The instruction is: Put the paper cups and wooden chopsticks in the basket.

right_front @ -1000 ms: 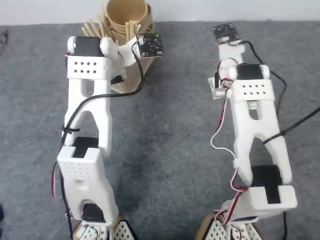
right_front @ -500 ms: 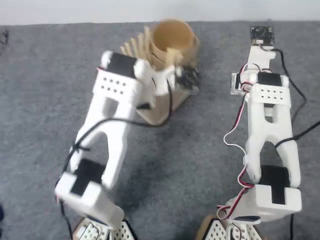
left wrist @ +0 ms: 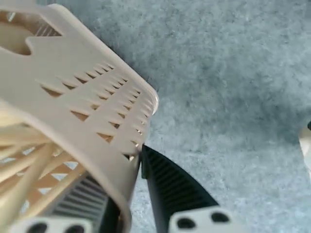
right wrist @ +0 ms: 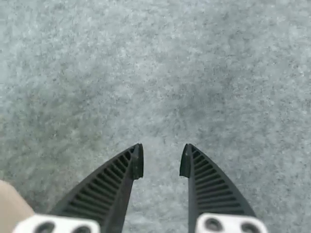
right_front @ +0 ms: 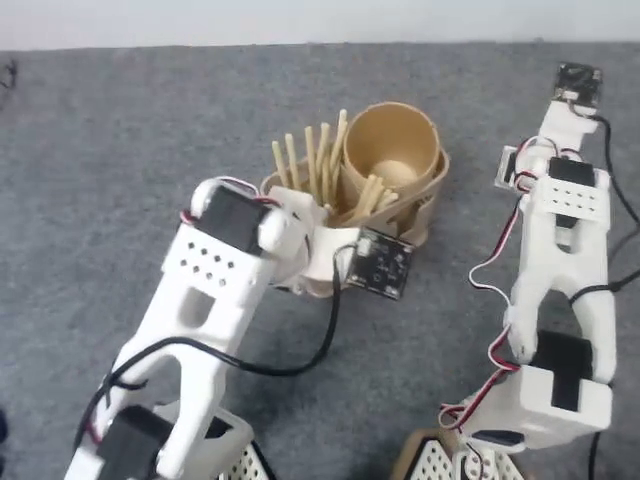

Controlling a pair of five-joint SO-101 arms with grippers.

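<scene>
Between left gripper (left wrist: 132, 167) tips, basket wall (left wrist: 92, 114)

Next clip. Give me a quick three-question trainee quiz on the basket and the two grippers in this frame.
1. Fill in: the basket holds chopsticks and a paper ____.
2. True or false: the right gripper is shut on a chopstick.
3. What does the left gripper clamp? A the basket's wall; B the cup; C nothing.

Key: 1 cup; 2 false, it is open over bare carpet; 3 A.
</scene>
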